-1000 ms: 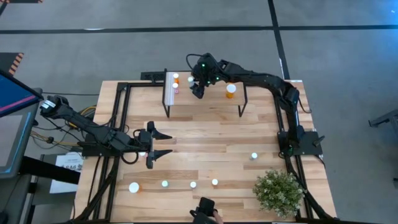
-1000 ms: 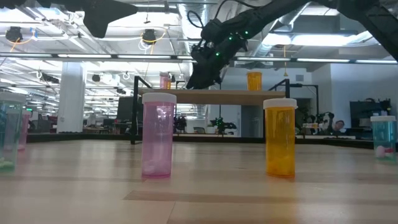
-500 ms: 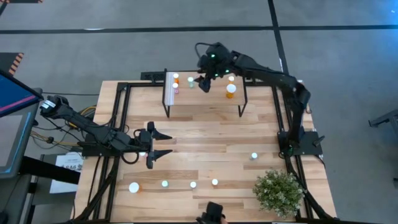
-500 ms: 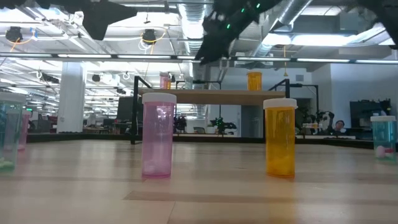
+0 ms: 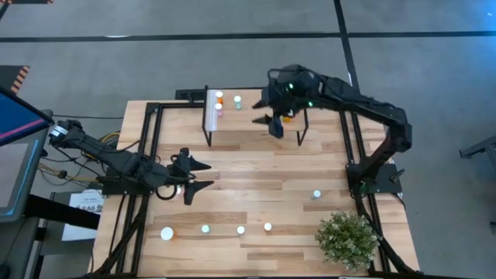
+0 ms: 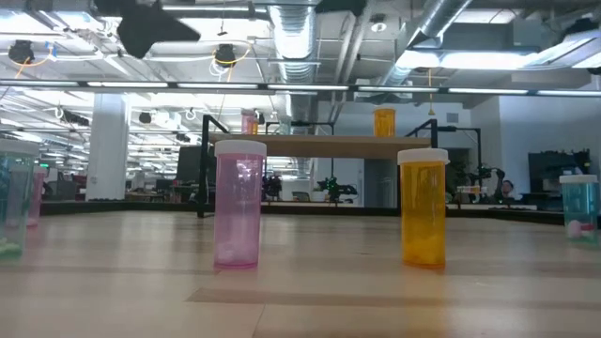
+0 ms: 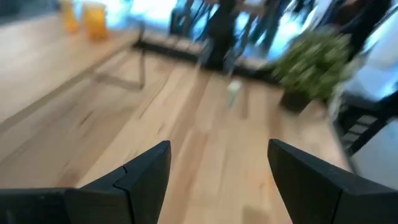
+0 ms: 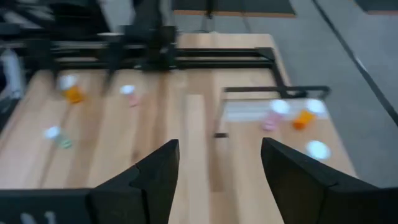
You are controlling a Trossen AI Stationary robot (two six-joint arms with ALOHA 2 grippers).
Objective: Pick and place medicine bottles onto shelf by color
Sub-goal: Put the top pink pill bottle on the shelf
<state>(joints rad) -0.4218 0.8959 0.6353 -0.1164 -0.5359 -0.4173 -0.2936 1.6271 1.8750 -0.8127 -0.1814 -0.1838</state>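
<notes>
Change since a second ago: right gripper [image 5: 273, 122] has lifted off the far side of the shelf [image 5: 256, 116] and swung toward its right end; left gripper [image 5: 195, 176] has turned slightly, same spot.
High view, right gripper: above the shelf's right part, fingers spread, nothing between them.
High view, left gripper: over the table's left middle, fingers spread, empty.
High view, shelf: small bottles [image 5: 219, 99] bunched near the white strip, a green-bodied one [image 5: 238, 101] just beside them; an orange one near the right end is mostly hidden by the arm.
High view, table [image 5: 256, 167]: larger orange bottle [image 5: 167, 232] and three small ones in a row near the front edge; one bluish bottle [image 5: 316, 194] to the right, near the plant [image 5: 346, 240].
Low view: pink bottle [image 6: 239, 204] and orange bottle [image 6: 422, 207] upright in front; shelf behind carries bottles.
Left wrist view: own fingers [image 7: 146, 171] wide apart, bare table between.
Right wrist view: own fingers [image 8: 158, 168] wide apart, nothing held.
</notes>
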